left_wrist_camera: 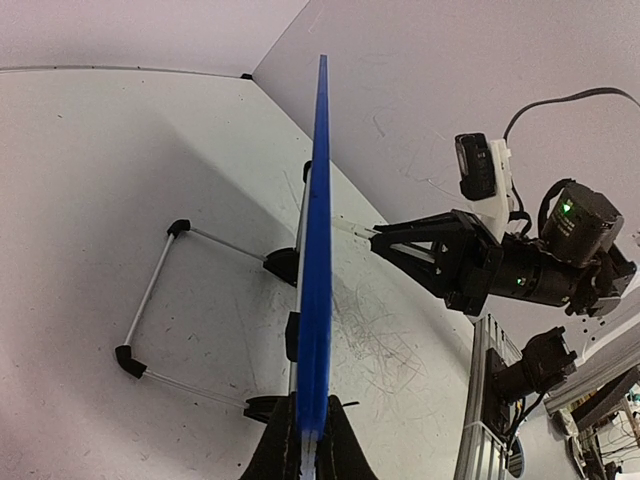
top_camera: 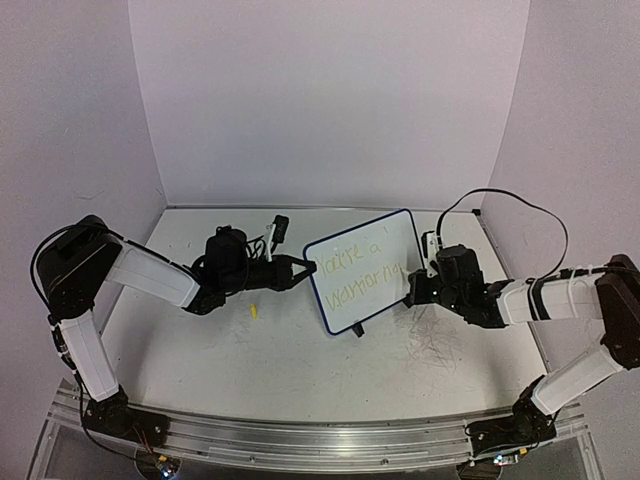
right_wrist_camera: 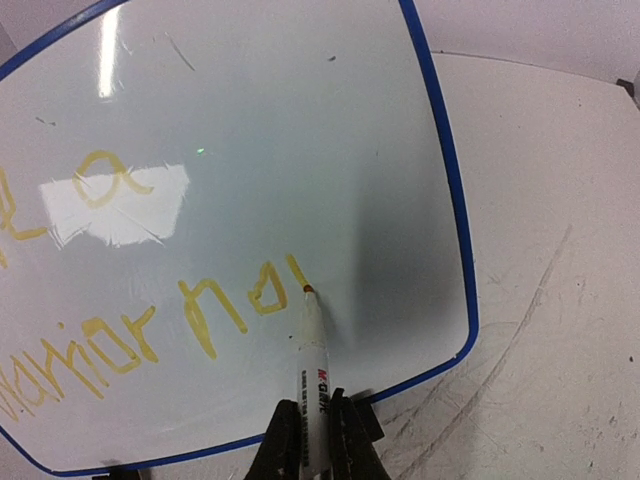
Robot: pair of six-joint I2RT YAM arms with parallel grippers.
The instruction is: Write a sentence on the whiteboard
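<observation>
left gripper (left_wrist_camera: 308, 440) outstretched, clamps whiteboard (left_wrist_camera: 318, 250) edge | right gripper (right_wrist_camera: 315, 432) pinches marker (right_wrist_camera: 312, 350), tip on whiteboard

The white counter (top_camera: 300, 370) carries the whiteboard (top_camera: 362, 270) near its middle, propped up on a wire stand (left_wrist_camera: 150, 300) with black feet; a small yellow bit (top_camera: 254, 311) lies at the board's 9 o'clock, apart from it; grey scribble marks (top_camera: 440, 345) cover the surface at its 4 o'clock.
</observation>
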